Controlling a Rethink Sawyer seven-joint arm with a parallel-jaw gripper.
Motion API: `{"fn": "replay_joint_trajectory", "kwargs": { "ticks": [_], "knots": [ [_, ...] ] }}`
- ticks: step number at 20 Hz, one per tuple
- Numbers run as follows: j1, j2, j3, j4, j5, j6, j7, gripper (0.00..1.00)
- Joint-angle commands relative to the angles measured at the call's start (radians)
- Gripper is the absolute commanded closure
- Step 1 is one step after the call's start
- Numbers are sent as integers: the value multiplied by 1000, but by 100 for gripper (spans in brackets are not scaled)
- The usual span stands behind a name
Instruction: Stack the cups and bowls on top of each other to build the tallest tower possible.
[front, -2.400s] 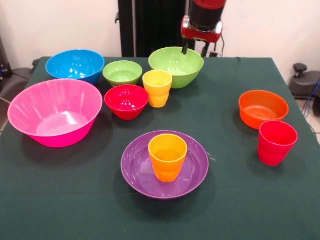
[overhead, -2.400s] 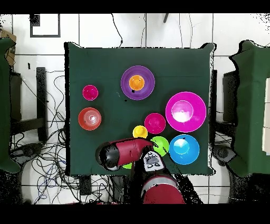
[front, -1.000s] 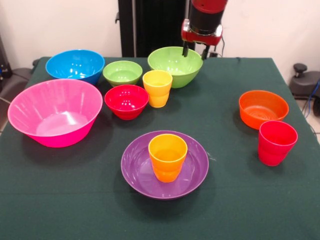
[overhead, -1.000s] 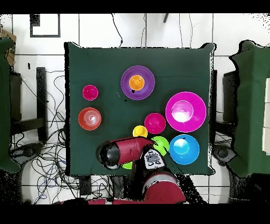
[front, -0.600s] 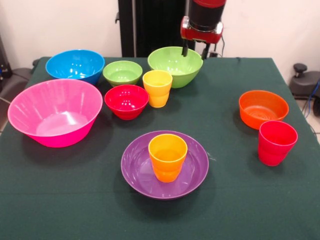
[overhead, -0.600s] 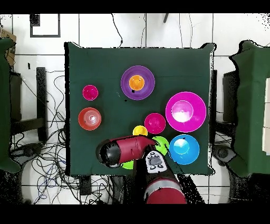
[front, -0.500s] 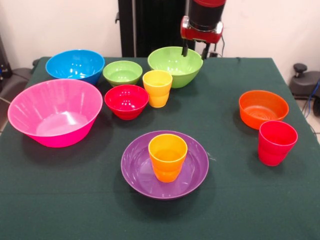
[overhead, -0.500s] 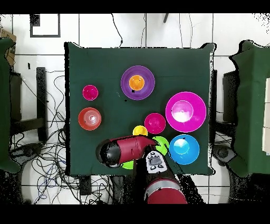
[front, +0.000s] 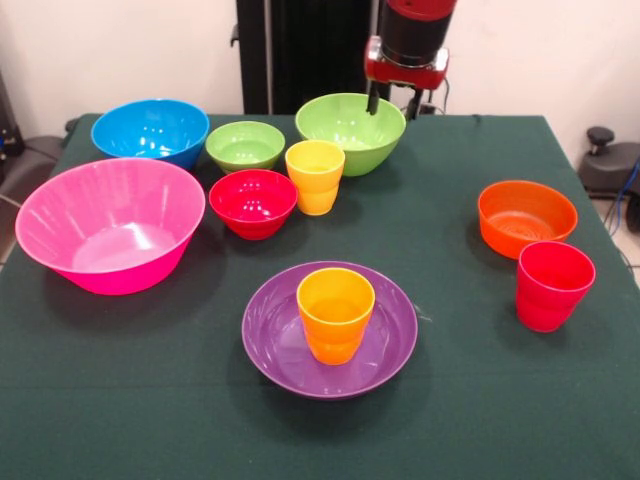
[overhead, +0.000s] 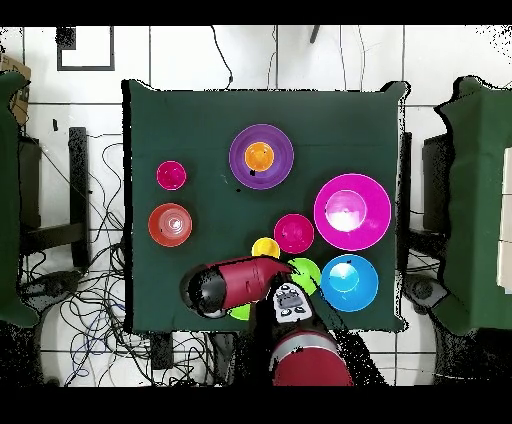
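Note:
The orange cup (front: 335, 312) stands upright in the shallow purple bowl (front: 385, 345) at the table's near middle. The yellow cup (front: 315, 175) stands between the small red bowl (front: 253, 200) and the large lime green bowl (front: 345, 125). The red cup (front: 553, 283) and the small orange bowl (front: 525, 215) are at the right. The small green bowl (front: 245, 145), blue bowl (front: 150, 128) and pink bowl (front: 105, 225) are at the left. My gripper (front: 392, 103) is open and empty, its fingers either side of the lime bowl's right rim. In the overhead view the arm (overhead: 230, 285) hides it.
The green table (front: 470, 400) has its far edge just behind the lime bowl. The black pedestal column (front: 300, 50) stands behind it. Cables lie on the floor (overhead: 100, 300) round the table.
My gripper has only shifted slightly at the lime bowl's rim. No cup or bowl has moved.

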Motion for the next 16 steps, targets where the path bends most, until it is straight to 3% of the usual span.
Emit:
{"fn": "replay_joint_trajectory", "kwargs": {
  "ticks": [1,10,16],
  "knots": [
    [28,68,78,-99,-18,-68,31,0],
    [35,67,72,-92,-17,-77,36,0],
    [21,110,42,-127,-67,-103,10,0]
  ]
}}
